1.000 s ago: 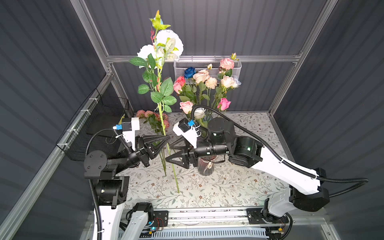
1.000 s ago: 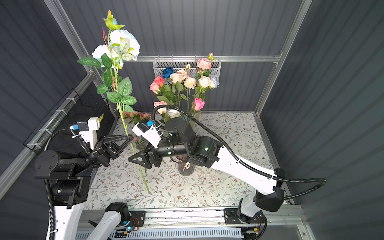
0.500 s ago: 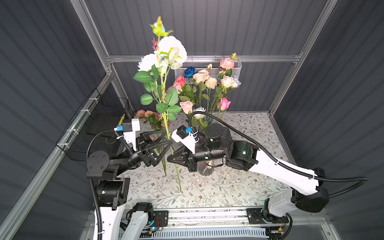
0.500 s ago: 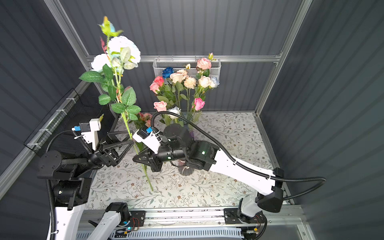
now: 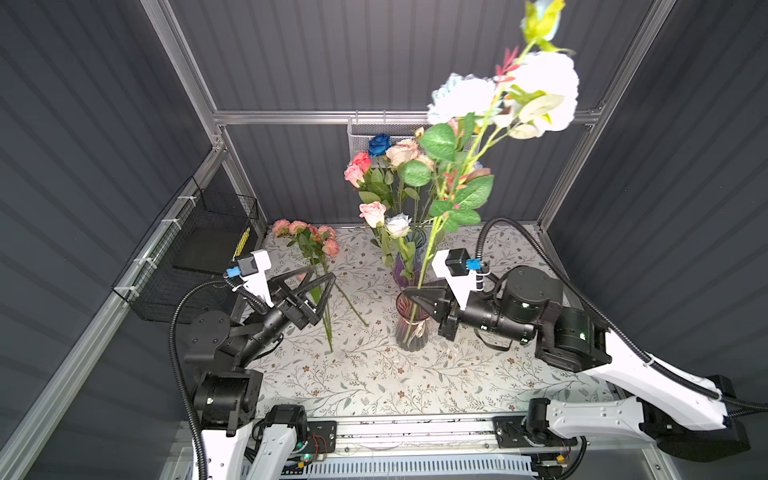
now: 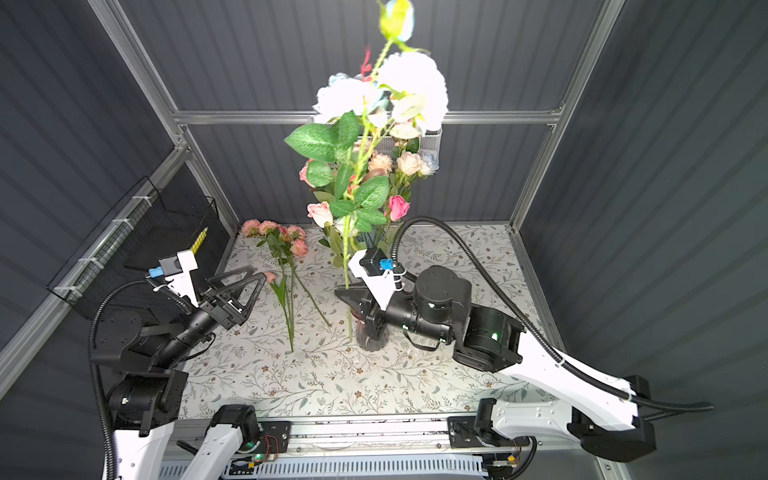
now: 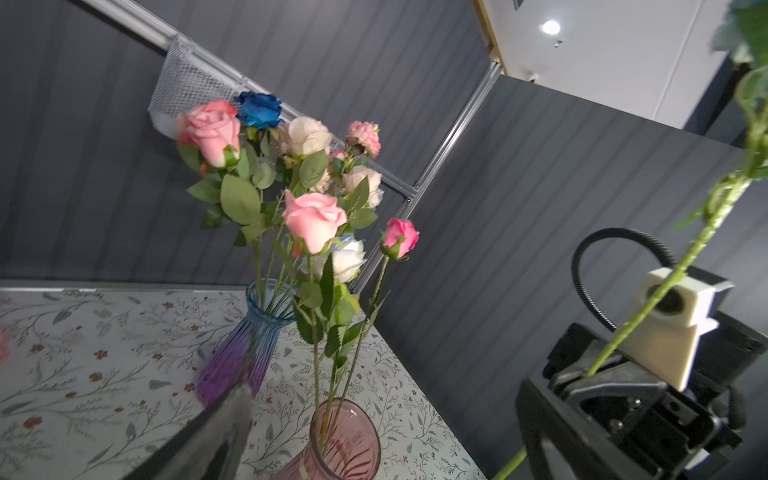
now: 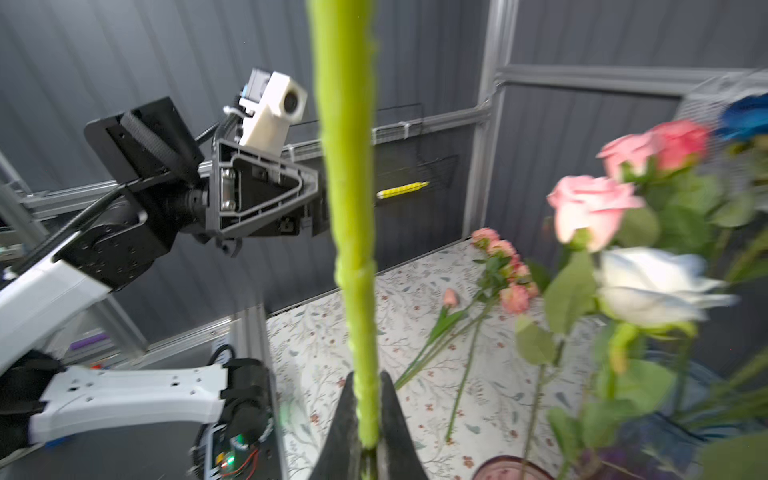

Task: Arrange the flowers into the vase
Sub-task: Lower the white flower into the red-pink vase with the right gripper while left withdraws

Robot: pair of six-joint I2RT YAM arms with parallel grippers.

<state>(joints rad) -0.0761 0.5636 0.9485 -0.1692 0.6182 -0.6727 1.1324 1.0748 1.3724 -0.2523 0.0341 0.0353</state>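
While my right hand [image 5: 409, 292] clenches the white spray [image 5: 544, 89] mid-frame, my left hand [image 5: 321, 275] gapes empty; pink vase [image 7: 345, 440] and blue vase [image 7: 266, 332] hold roses [image 7: 313, 220].

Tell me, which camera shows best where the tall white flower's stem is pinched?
The right wrist view: the stem fills the frame, clamped in the right gripper. Both top views show the grip small, from above; the left wrist view shows it sideways.

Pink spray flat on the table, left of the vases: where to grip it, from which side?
On the pink spray, probably the bare lower stems, below the leaves, from above with jaws across them. It lies flat, blooms toward the back wall, cut ends toward the front; the open left gripper is nearest.
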